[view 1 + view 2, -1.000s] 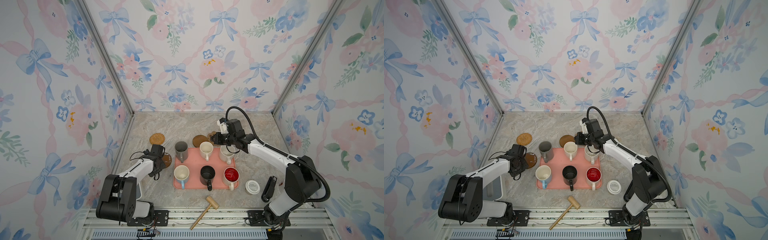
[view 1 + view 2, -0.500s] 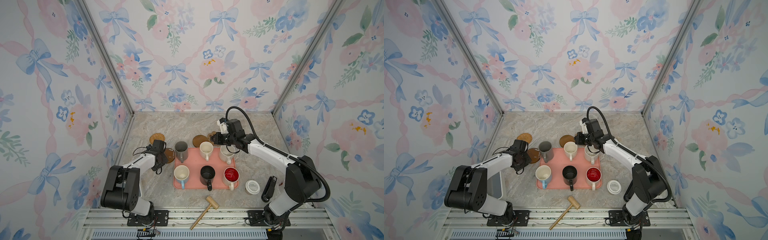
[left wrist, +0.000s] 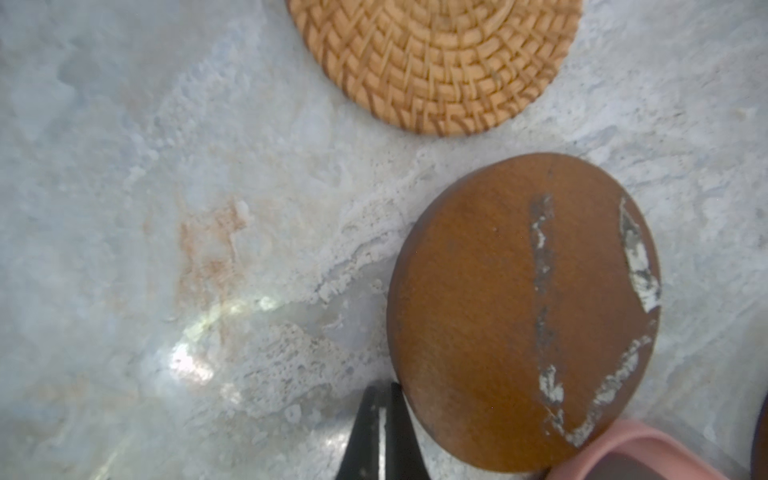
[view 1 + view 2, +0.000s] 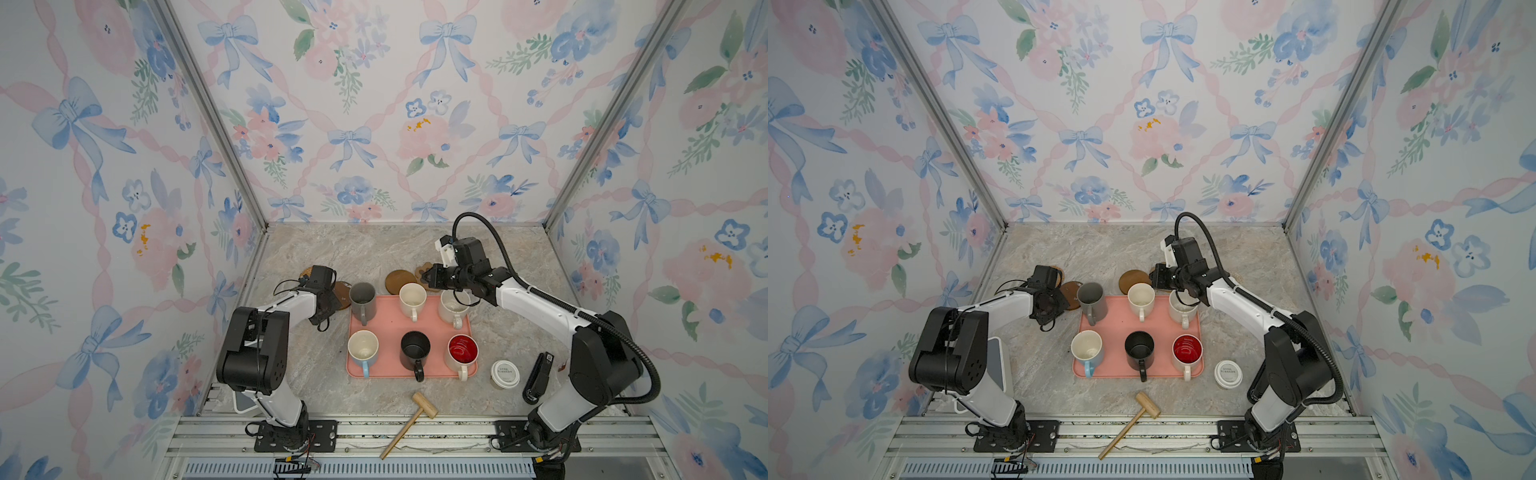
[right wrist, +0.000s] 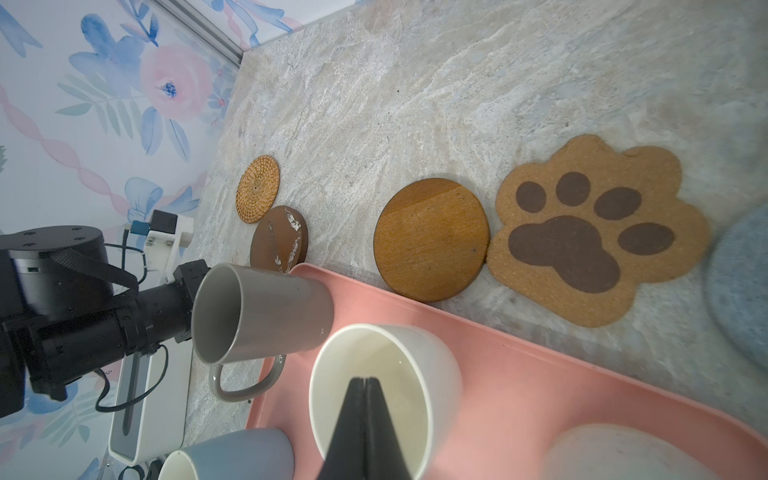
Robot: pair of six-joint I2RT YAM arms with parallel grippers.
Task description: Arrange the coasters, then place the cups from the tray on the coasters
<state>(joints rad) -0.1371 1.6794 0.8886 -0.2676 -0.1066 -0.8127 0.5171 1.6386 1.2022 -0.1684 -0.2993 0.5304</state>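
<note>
My left claw is shut on nothing, its tips just beside the edge of the scuffed wooden coaster. That coaster lies on the tabletop with one edge touching a corner of the pink tray. The rattan coaster lies near it but apart. My right claw is likewise closed and empty, raised near the tray's back rim. In my wrist view it lines up with the mouth of the cream mug, next to the grey mug. Behind that rim lie the second wooden coaster, the paw-shaped coaster just beside it and perhaps touching, then the grey-blue woven coaster. A cream woven one I cannot find. In a top view all six mugs, the black mug and the red-lined mug among them, stand on the tray. I judge the arranging part-done: five coasters sit in a loose line, some crowding the rim or each other, and no cup has been placed.
</note>
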